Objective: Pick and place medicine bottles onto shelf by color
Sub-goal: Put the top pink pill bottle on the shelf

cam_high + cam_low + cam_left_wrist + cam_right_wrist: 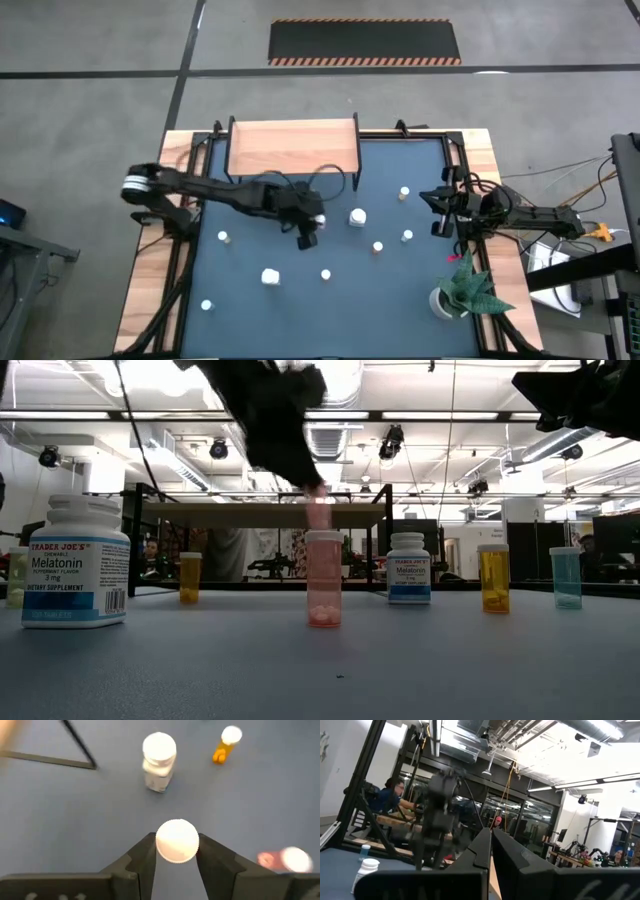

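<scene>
Left gripper [176,857] is down near the middle of the dark mat [300,290], in front of the shelf [292,147], its fingers clamped on the white cap of a pink medicine bottle [323,578] that stands upright on the mat. Looks like the grasp is made and the lift comes next, I'd say. Right gripper [490,852] waits off to the right of the shelf, jaws pressed together, holding nothing. Shelf top shows bare wood, no bottle on it yet, so the sorting has barely begun. Plenty left: a white melatonin bottle [159,762] and an orange bottle [225,743] stand just beyond the held one, and more small bottles are scattered across the mat in front of the shelf
</scene>
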Motion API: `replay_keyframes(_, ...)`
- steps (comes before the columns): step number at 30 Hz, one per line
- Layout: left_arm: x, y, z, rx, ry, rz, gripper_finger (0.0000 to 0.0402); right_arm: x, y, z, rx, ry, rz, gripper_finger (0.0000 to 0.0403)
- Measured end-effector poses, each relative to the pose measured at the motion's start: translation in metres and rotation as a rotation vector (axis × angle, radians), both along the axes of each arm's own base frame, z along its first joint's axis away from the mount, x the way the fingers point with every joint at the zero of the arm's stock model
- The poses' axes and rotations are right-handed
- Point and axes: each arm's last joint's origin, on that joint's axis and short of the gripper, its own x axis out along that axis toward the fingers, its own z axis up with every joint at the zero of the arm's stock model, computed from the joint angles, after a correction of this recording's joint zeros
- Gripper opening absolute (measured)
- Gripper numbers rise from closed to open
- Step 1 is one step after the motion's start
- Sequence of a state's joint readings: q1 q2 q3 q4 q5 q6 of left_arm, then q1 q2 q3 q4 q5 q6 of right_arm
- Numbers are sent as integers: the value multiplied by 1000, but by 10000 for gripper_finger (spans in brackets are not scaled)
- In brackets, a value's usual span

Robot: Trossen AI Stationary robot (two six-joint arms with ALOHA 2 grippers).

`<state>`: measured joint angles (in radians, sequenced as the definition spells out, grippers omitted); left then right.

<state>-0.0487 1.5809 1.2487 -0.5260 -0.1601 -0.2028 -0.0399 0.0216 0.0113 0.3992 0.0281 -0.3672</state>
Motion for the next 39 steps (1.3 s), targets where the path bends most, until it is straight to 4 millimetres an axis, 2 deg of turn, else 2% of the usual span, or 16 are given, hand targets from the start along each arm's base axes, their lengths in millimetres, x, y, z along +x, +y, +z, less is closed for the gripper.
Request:
replay_keyframes(3, -32, 9, 36, 88, 15, 123, 115, 0, 0, 0, 1, 2, -1, 9)
replay_keyframes(7, -83, 28, 71, 186, -48, 479, 115, 0, 0, 0, 0, 1, -1, 9)
replay_keyframes(11, -128, 43, 81, 93, -89, 735, 109, 0, 0, 0, 1, 1, -1, 9)
replay_keyframes(14, -147, 49, 76, 65, -89, 816, 99, 0, 0, 0, 1, 1, -1, 9)
replay_keyframes(21, -162, 56, 67, 67, -80, 862, 97, 0, 0, 0, 1, 0, 0, 9)
replay_keyframes(32, -144, 72, 44, 115, 85, 878, 97, 0, 0, 0, 1, 0, 0, 9)
replay_keyframes(39, -143, 80, 41, 122, 109, 906, 98, 0, 0, 0, 1, 1, 0, 9)
